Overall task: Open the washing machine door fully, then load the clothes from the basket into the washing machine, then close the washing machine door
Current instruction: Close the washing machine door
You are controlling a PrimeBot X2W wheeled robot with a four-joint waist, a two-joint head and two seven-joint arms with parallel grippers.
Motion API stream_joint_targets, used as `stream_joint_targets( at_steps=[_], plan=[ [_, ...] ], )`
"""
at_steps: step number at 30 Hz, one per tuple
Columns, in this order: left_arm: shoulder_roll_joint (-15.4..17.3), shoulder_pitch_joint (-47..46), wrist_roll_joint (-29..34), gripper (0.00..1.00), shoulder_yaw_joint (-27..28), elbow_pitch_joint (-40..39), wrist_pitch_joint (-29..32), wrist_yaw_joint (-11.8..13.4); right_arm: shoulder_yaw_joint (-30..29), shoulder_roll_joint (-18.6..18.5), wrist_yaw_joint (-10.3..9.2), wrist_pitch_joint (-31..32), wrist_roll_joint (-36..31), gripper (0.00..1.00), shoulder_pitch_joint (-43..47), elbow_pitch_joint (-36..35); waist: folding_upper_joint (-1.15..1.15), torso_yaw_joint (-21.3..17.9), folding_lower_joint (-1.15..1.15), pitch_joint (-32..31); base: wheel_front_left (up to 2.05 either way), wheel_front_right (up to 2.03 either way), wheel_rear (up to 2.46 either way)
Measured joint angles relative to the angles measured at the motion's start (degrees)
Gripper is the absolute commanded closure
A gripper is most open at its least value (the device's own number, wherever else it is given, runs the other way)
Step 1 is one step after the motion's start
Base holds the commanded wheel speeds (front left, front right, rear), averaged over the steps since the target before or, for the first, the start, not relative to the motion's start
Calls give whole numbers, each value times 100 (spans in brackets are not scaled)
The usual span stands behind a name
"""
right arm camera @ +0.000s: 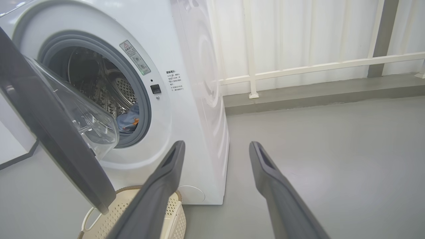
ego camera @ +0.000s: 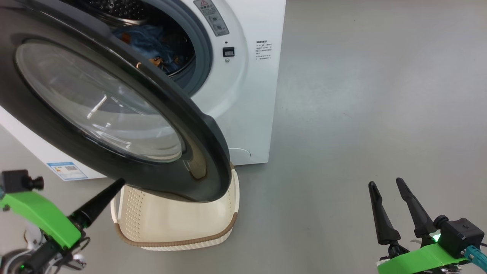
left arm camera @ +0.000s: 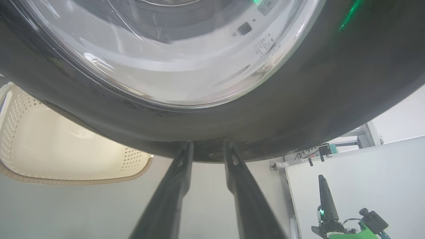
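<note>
The washing machine stands with its door swung partly out, so the black rim hangs over the basket. Blue clothes with orange print lie inside the drum, and the clothes show there in the right wrist view too. The part of the basket that I can see holds nothing. My left gripper has its fingers slightly apart, tips against the lower rim of the door, with nothing between them. My right gripper hangs open over the floor to the right, away from the machine.
Bare grey floor stretches to the right of the machine. A white railing and a pale wall stand behind it. The machine's left side carries a blue label sticker. A white panel stands beside the right arm.
</note>
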Motion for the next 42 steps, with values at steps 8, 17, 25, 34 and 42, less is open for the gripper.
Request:
stream_joint_targets(
  at_steps=[8,17,25,34,42],
  plan=[
    [-104,415,-10,0,-45,51,-828,0,-21,-14,0,0,0,0,4,2,0,43,0,-7,0,0,0],
    [-223,648,698,0,-419,487,-2394,0,-21,-20,0,-1,0,0,4,1,0,72,0,16,0,0,0],
    [-197,664,1667,0,-1147,924,-4301,0,-19,-33,0,-1,0,0,2,14,0,94,0,29,0,0,0],
    [-221,665,2894,0,-1440,1679,-5377,-9,-15,-45,0,0,0,0,2,45,0,115,0,-67,0,0,0],
    [-716,893,4358,0,-315,1191,-5395,-9,-18,-63,0,-1,0,0,4,51,0,135,0,-115,0,0,0]
  ],
)
